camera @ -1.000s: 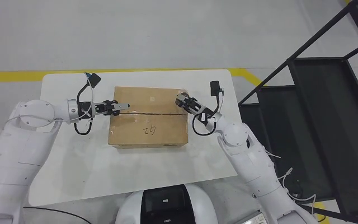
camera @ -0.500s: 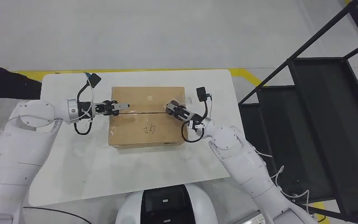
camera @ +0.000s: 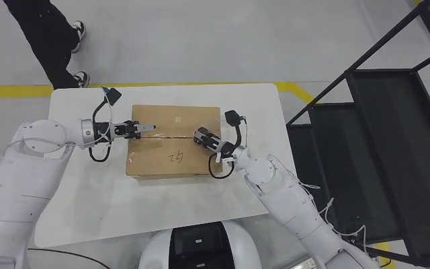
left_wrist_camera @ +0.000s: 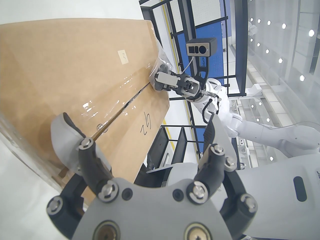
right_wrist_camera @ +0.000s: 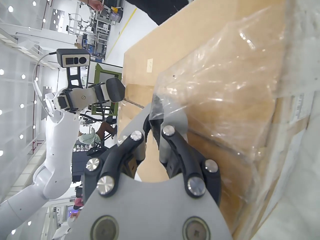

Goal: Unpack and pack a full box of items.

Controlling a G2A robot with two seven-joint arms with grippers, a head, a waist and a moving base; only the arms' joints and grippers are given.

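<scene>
The white table (camera: 255,101) carries the cardboard box (camera: 161,118) at its middle, with the centre seam running left to right. Clear tape (right_wrist_camera: 225,76) covers that seam, and its right end is lifted off the cardboard and crumpled. The right gripper (camera: 199,136) is clenched on that loose end, over the right part of the box top. The left gripper (camera: 148,127), jaws spread wide, sits at the seam's left end, with one finger seemingly resting on the top.

The thin film may tear or slip from the pinch, leaving the seam sealed. A leftward pull could drag the box, since one finger alone steadies it. The tape might also strip the cardboard's surface.
</scene>
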